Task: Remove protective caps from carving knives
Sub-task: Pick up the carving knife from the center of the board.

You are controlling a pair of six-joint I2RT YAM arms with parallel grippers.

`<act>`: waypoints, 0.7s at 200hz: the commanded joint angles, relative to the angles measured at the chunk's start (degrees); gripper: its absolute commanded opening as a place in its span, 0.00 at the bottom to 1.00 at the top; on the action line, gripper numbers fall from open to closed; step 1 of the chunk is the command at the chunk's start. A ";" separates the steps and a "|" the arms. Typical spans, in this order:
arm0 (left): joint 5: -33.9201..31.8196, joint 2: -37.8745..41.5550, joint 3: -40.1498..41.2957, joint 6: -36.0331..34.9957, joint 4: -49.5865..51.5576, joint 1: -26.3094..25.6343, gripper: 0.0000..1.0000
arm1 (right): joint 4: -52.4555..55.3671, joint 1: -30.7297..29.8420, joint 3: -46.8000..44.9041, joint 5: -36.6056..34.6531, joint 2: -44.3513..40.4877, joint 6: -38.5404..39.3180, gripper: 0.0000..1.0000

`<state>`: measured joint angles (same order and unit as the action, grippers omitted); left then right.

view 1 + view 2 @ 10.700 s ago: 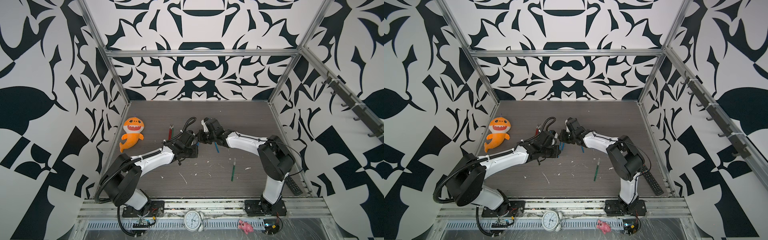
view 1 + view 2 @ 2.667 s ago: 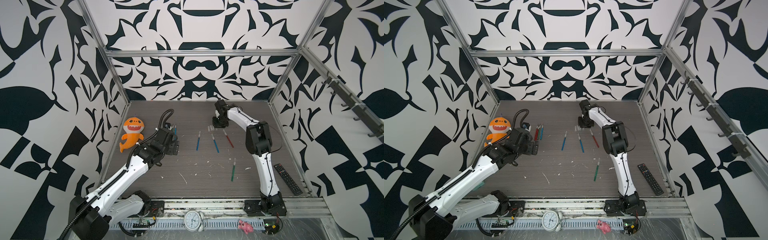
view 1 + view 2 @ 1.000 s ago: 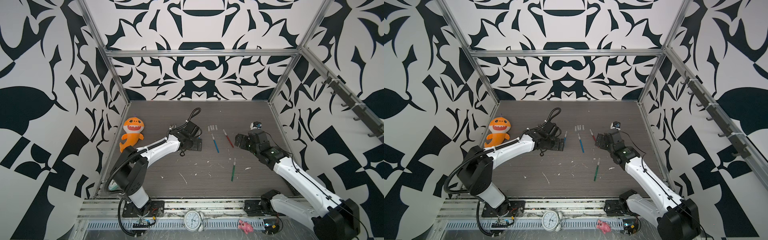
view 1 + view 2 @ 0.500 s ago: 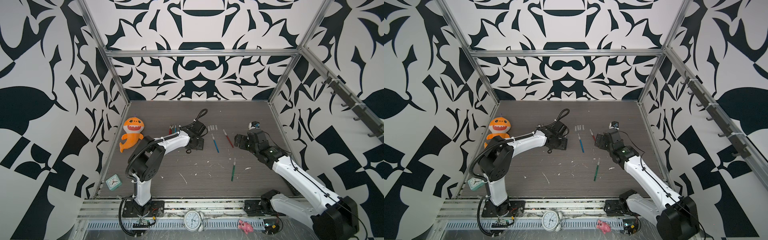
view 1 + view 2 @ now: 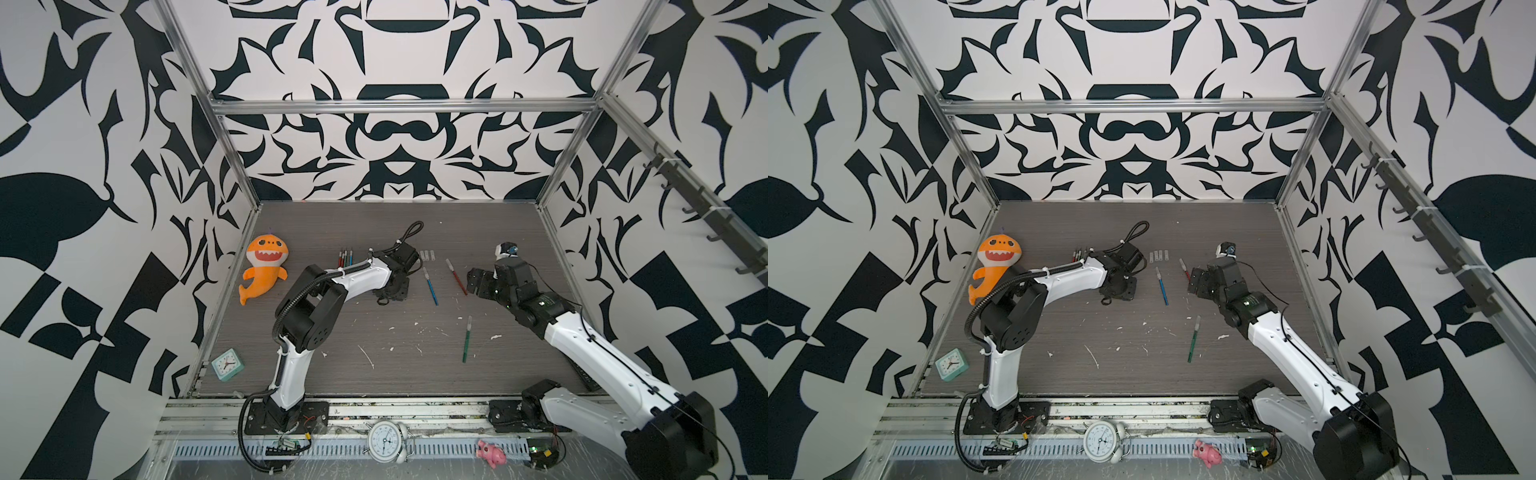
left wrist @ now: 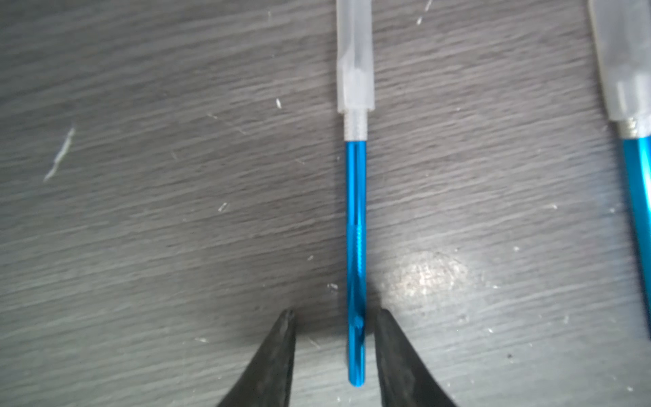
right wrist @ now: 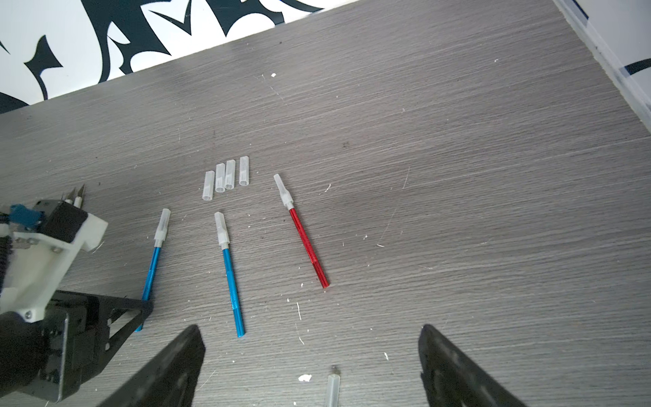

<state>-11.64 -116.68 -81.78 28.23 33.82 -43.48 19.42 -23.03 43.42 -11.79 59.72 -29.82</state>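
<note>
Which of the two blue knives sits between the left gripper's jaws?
The blue knife farthest from the red knife: its handle end lies between the jaws of the left gripper; the other blue knife lies untouched.

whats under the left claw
A blue carving knife, cap on, lies between the left claw's open fingers. In both top views the claw hides that knife.

An orange shark plush [image 5: 266, 268] lies left of centre, teal clock [image 5: 226, 365] lower left, white alarm clock [image 5: 386, 441] and pink pig [image 5: 490, 453] at bottom.
</note>
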 commanded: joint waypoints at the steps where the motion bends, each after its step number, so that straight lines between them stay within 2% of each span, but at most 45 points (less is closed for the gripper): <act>1: -1.05 -2.17 -2.01 -0.01 2.91 -0.63 0.38 | -1.58 -0.25 -0.04 0.17 -0.22 0.29 0.96; 54: -0.16 -4.71 -3.34 0.03 3.33 -0.84 0.27 | -1.40 -0.24 -0.04 0.12 -0.31 0.25 0.96; 116: -0.93 -4.85 -1.32 0.19 3.96 -0.99 0.15 | -1.58 -0.25 0.06 0.10 0.30 0.20 0.97; 121: -0.81 -4.87 -1.16 0.14 3.94 -1.01 0.13 | -1.76 -0.24 0.09 2.13 0.31 0.29 0.97; 140: -0.78 -5.00 -0.68 0.08 3.99 -1.04 0.10 | -1.97 -0.26 0.09 2.64 0.35 0.42 0.97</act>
<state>-13.10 -119.11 -84.95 27.77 34.79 -44.01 19.35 -23.03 43.42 -10.52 59.81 -29.80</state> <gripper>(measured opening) 0.125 0.969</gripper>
